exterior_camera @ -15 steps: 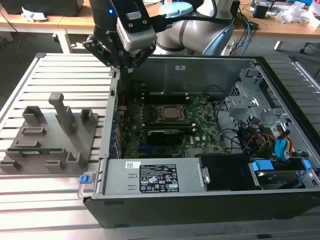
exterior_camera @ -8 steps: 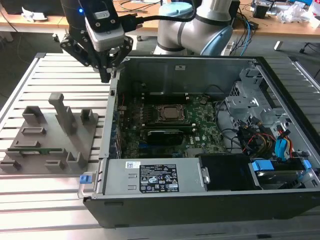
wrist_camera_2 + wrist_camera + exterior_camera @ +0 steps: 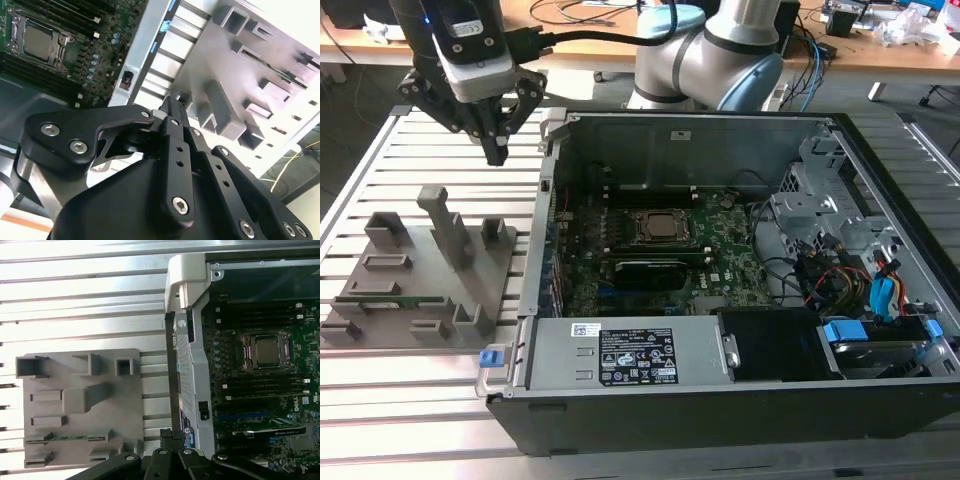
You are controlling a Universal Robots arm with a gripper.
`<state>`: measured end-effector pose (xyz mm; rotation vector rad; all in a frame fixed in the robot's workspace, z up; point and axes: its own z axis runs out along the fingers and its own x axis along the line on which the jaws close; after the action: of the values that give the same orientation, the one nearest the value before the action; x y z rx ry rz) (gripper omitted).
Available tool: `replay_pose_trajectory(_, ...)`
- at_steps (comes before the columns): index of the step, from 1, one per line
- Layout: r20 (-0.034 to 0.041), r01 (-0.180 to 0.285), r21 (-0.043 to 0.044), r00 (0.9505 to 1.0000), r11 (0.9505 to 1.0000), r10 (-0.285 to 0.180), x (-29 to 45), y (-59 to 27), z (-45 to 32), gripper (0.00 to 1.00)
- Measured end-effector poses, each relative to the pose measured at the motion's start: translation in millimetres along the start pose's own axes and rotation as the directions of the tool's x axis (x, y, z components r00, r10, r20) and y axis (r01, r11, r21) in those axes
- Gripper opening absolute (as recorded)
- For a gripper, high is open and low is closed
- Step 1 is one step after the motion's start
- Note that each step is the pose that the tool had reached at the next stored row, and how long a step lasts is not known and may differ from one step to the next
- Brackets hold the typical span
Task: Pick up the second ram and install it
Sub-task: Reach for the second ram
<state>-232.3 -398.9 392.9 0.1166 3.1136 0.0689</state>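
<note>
1. Case (image 3: pixel 620 355): nearest in the exterior view, lid off. The board (image 3: pixel 720 265) is exposed, with the socket (image 3: pixel 660 228) at mid-board and a black card (image 3: pixel 650 268) just in front of it.
2. Holder (image 3: pixel 505 255): grey slotted block on the slatted table (image 3: pixel 420 400), just beside the case on the exterior view's left.
3. Ram (image 3: pixel 388 299): thin green stick seated between two slots near the holder's near end, not yet lifted.
4. Gripper (image 3: pixel 498 152): hangs above the table past the holder's far end, well apart from the ram. Its fingers are closed together on nothing.
5. Handling note (judgement): the pick wants the fingers spread first and set across the stick's thin faces at mid-length. The descent should be straight, clear of the holder's tall posts, and the lift level so the stick does not bind in its slots.
</note>
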Motion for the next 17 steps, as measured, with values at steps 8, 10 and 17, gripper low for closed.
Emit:
replay_pose_trajectory(8, 0.0, 0.0, 0.0, 1.0, 1.0, 0.0, 27.3, -2.0, -0.4, 0.11)
replay_pose_trajectory(10, 0.0, 0.0, 0.0001, 1.0, 1.0, 0.0, 37.9, -2.8, -0.6, 0.11)
replay_pose_trajectory(17, 0.0, 0.0, 0.0, 1.0, 1.0, 0.0, 63.7, -4.8, -0.9, 0.11)
